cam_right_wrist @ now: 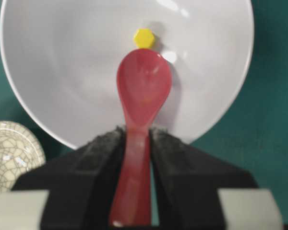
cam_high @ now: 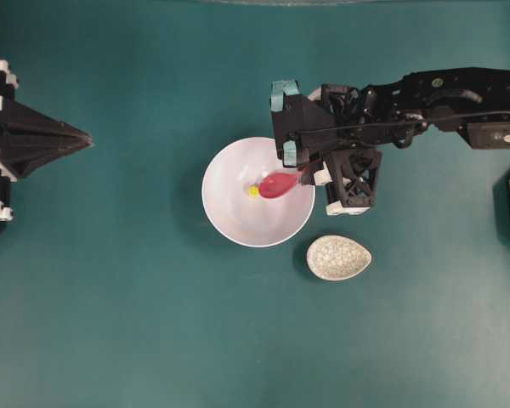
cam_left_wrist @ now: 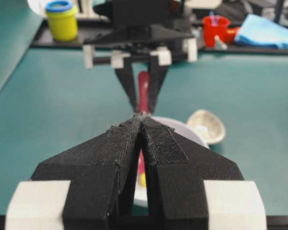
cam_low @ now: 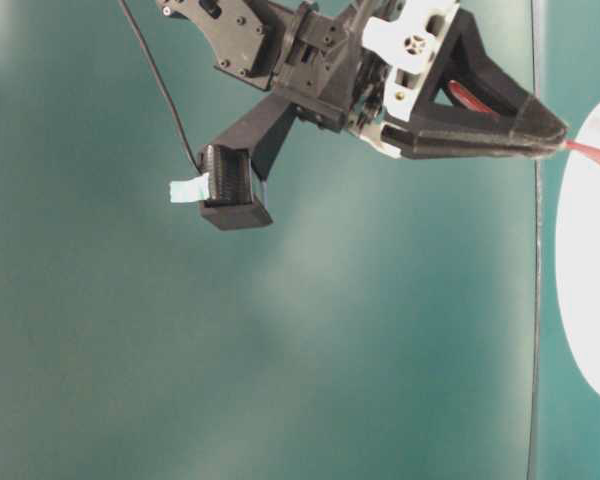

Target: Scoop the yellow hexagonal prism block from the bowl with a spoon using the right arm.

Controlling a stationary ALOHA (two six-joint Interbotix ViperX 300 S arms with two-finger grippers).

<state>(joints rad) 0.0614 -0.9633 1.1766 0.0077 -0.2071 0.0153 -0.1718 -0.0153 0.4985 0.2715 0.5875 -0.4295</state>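
The white bowl (cam_high: 257,223) sits mid-table. A tiny yellow hexagonal prism block (cam_high: 253,191) lies inside it on the bottom. My right gripper (cam_high: 304,176) is shut on the red spoon's handle at the bowl's right rim. The spoon (cam_high: 278,184) reaches into the bowl, scoop facing up and empty. In the right wrist view the block (cam_right_wrist: 144,38) lies just beyond the tip of the spoon (cam_right_wrist: 144,86), and the right gripper (cam_right_wrist: 137,132) clamps the handle over the bowl (cam_right_wrist: 62,72). My left gripper (cam_high: 87,136) rests shut and empty at the table's left edge.
A speckled grey-beige spoon rest (cam_high: 338,257) lies just below and right of the bowl, close under the right arm. In the left wrist view, a yellow jar (cam_left_wrist: 62,20), a red cup (cam_left_wrist: 216,28) and a blue cloth (cam_left_wrist: 266,31) stand beyond the table's far side.
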